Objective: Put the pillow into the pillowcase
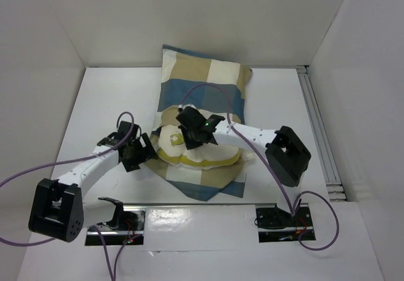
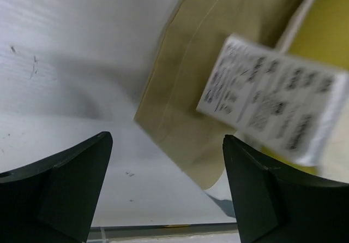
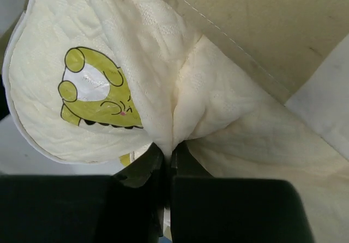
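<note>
Pillow point(image 1: 203, 156) sits partly inside the pillowcase point(image 1: 205, 82), as I read it from the top view. Its near end bulges out of the case's open mouth around the middle of the table point(image 1: 95, 104), with yellow piping curving along the near edge. The far part is covered by the blue, tan and cream checks, which run back to the far wall. My right gripper point(image 3: 168, 158) is over that exposed end, its 2 fingers pressed together on a pinched fold of the cream quilted fabric, just right of the yellow logo point(image 3: 95, 90). My left gripper point(image 2: 166, 144) is low at the left side of the case, fingers spread wide with nothing between them. Beyond its right finger I see tan cloth of the case and the pillow's white printed tag point(image 2: 272, 104), which is blurred.
</note>
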You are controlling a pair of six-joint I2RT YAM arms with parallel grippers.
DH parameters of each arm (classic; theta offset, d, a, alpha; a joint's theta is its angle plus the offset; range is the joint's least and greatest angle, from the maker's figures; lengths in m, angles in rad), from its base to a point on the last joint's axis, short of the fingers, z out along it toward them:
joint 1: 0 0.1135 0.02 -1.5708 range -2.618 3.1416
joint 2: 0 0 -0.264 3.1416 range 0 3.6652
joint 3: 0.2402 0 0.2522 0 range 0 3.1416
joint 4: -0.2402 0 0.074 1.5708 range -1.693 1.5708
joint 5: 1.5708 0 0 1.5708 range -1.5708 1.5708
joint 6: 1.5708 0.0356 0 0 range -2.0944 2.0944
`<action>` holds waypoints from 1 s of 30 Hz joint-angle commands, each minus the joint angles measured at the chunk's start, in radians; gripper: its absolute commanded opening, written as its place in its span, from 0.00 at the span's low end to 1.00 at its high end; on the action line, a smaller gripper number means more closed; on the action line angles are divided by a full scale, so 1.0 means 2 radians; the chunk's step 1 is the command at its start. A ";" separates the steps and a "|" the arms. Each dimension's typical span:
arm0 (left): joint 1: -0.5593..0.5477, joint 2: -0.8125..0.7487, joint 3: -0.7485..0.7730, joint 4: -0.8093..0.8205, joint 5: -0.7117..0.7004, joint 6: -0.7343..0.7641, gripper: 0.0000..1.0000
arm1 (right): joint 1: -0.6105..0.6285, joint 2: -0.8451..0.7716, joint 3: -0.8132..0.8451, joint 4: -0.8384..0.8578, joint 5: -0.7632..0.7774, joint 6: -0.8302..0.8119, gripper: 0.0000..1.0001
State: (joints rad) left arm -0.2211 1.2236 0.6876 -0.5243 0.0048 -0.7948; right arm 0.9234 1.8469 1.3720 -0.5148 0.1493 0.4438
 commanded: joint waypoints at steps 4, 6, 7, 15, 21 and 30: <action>0.007 -0.102 -0.092 0.114 0.050 -0.057 0.99 | -0.064 -0.110 -0.042 0.077 -0.078 -0.013 0.00; 0.007 -0.109 -0.098 0.157 0.067 -0.057 0.99 | -0.069 -0.133 -0.034 0.066 -0.085 -0.019 0.00; 0.007 -0.100 -0.103 0.170 0.081 -0.057 0.99 | -0.069 -0.133 -0.029 0.059 -0.090 -0.019 0.00; 0.002 0.042 -0.077 0.254 0.138 -0.052 0.67 | -0.085 -0.138 -0.009 0.053 -0.102 -0.023 0.00; -0.003 -0.019 0.017 0.184 0.196 -0.057 0.00 | -0.118 -0.117 0.136 -0.010 -0.065 -0.062 0.00; -0.032 -0.260 0.023 0.056 0.271 -0.099 0.00 | -0.095 -0.056 0.153 0.003 -0.069 -0.084 0.00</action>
State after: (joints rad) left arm -0.2554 0.7776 0.8089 -0.2543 0.4286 -0.9390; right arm 0.7143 1.6760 1.7813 -0.6033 0.0071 0.3115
